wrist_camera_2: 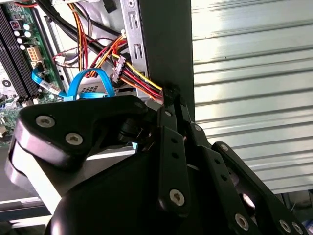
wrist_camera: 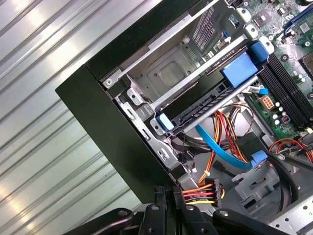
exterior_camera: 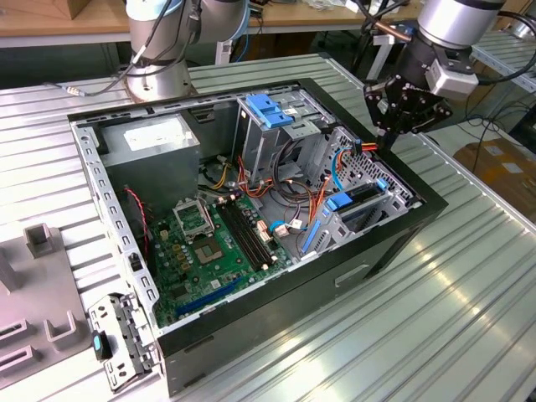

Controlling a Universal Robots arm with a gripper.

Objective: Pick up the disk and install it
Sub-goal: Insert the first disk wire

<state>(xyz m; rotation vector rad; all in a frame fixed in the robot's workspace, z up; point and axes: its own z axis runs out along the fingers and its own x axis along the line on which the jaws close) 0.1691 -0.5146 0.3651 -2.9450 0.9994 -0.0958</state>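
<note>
We are judging the disk (exterior_camera: pixel 362 194) already seated on edge in the drive cage (exterior_camera: pixel 400 191), right of centre in the exterior view, inside the computer case (exterior_camera: pixel 251 335). The gripper (exterior_camera: pixel 387 144) is hovering at upper right over the case's rim beside the power cables (wrist_camera_2: pixel 139 81), jaws closed on a wired plug; little seems left.

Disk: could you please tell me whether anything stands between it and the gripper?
Yes. In the first wrist view, a blue cable lies between the gripper and the disk, which sits in the cage.
</note>
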